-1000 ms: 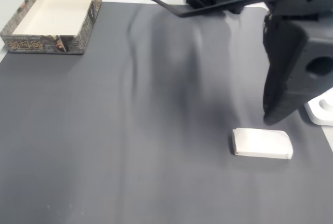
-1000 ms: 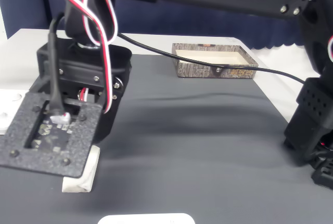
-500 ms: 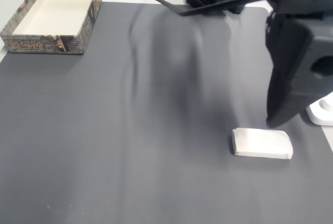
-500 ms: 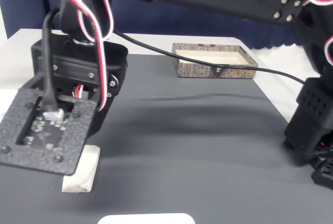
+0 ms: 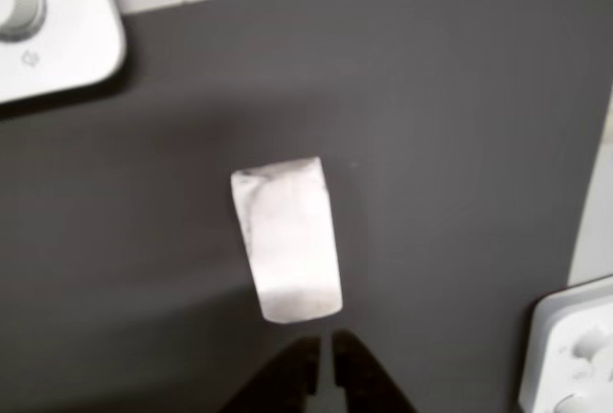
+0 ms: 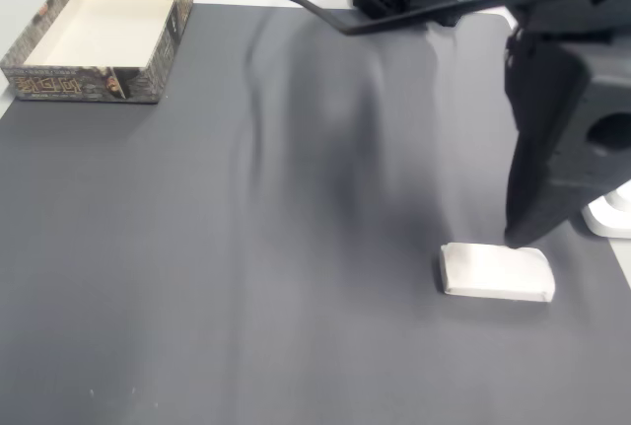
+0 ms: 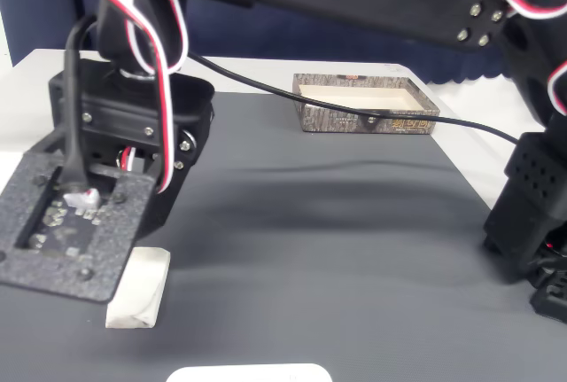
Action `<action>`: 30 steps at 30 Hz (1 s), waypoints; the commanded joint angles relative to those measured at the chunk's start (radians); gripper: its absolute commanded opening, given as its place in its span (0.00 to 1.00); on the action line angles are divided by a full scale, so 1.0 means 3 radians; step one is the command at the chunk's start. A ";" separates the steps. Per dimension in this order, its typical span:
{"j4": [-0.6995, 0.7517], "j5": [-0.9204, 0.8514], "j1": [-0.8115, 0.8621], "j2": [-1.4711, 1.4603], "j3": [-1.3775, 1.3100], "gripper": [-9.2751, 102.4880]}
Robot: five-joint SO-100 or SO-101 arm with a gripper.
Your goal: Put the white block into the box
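The white block (image 5: 287,240) lies flat on the dark grey mat, lengthwise away from the camera in the other view. My gripper (image 5: 323,355) enters that view from the bottom edge. Its dark fingertips are shut with only a thin slit between them, just short of the block's near end and holding nothing. In a fixed view the gripper (image 6: 520,236) hangs with its tip right above the block (image 6: 496,272). In both fixed views the box (image 6: 79,83) stands far off at the mat's corner, and the box (image 7: 368,121) shows a pale inside. The block (image 7: 140,289) peeks from under the wrist plate.
Glossy white plastic pieces lie near the block: one (image 5: 48,20) at the top left, another (image 5: 575,346) at the bottom right, also seen at the mat's edge (image 6: 611,210). A black cable (image 7: 443,119) crosses above the mat. The arm's base (image 7: 532,214) stands at the right.
The arm has swung slightly, bringing the gripper's tip closer to the block's end. The block and the box have not moved.
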 commanded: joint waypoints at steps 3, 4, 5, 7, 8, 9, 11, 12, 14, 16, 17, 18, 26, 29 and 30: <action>0.0020 -0.0051 -0.0015 0.0031 -0.0230 0.07; 0.0020 -0.0051 -0.0015 0.0026 -0.0230 0.07; 0.0020 -0.0056 -0.0020 0.0015 -0.0230 0.07; 0.0020 -0.0061 -0.0020 -0.0005 -0.0235 0.07; 0.0020 -0.0061 -0.0020 -0.0020 -0.0245 0.07; 0.0020 -0.0061 -0.0020 -0.0036 -0.0261 0.07; 0.0020 -0.0061 -0.0026 -0.0072 -0.0297 0.07; 0.0020 -0.0061 -0.0026 -0.0092 -0.0307 0.07; 0.0020 -0.0061 -0.0026 -0.0112 -0.0317 0.07; 0.0020 -0.0056 -0.0026 -0.0148 -0.0332 0.08; 0.0020 -0.0056 -0.0026 -0.0164 -0.0343 0.08; 0.0020 -0.0056 -0.0031 -0.0179 -0.0353 0.08; 0.0020 -0.0046 -0.0031 -0.0220 -0.0394 0.09; 0.0020 -0.0015 -0.0031 -0.0225 -0.0394 0.12; 0.0015 0.0005 -0.0031 -0.0225 -0.0399 0.15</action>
